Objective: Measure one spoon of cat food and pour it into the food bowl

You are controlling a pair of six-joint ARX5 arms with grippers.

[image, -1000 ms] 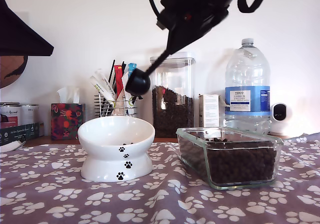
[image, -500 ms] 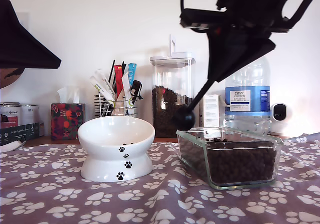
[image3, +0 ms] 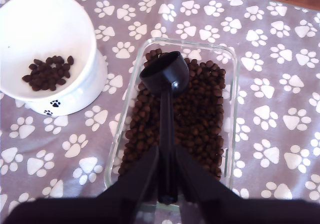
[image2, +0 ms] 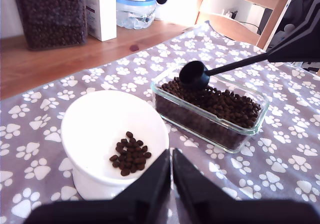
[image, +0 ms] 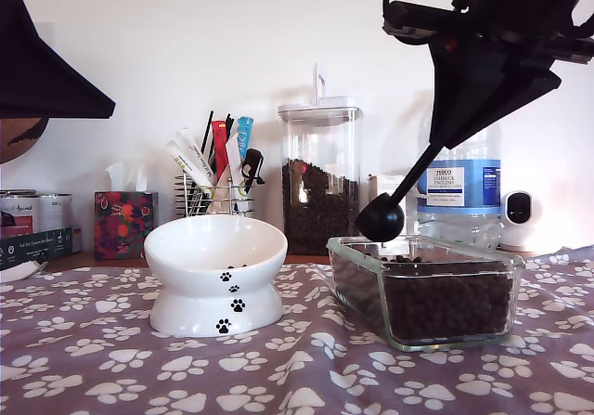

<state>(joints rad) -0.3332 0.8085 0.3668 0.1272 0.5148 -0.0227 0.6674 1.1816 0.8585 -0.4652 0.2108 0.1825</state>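
The spoon (image3: 165, 73) hangs with its empty black cup just above the near end of the clear glass dish (image: 422, 290), its long handle clamped between the fingers of our second pincer (image3: 167, 184), which reaches down from the top of the exterior view's right. The cat food (image3: 192, 119) fills that dish as a dark bed of pellets, and a small heap of the same pellets (image2: 129, 153) already lies inside the food bowl (image: 215, 271), which stands on the paw-print cloth of the bench (image: 297, 378) toward the exterior view's left, well apart from the dish. We judge that a measure has already gone into the bowl and that the spoon, now empty over the dish, is either to be set down or to dip for another scoop; which of these is meant we cannot tell. Our first pincer (image2: 171, 176) hovers above the bowl with its fingers drawn together on nothing. The two wrist views look down into the bowl and show the heap; the exterior view sees the bowl's outer wall, rim and part of its inside, so all but a few of the pellets are hidden there. The exterior view shows the spoon's height above the dish rim, plus the tall canister (image: 320, 178) and water bottle (image: 459, 169) behind.
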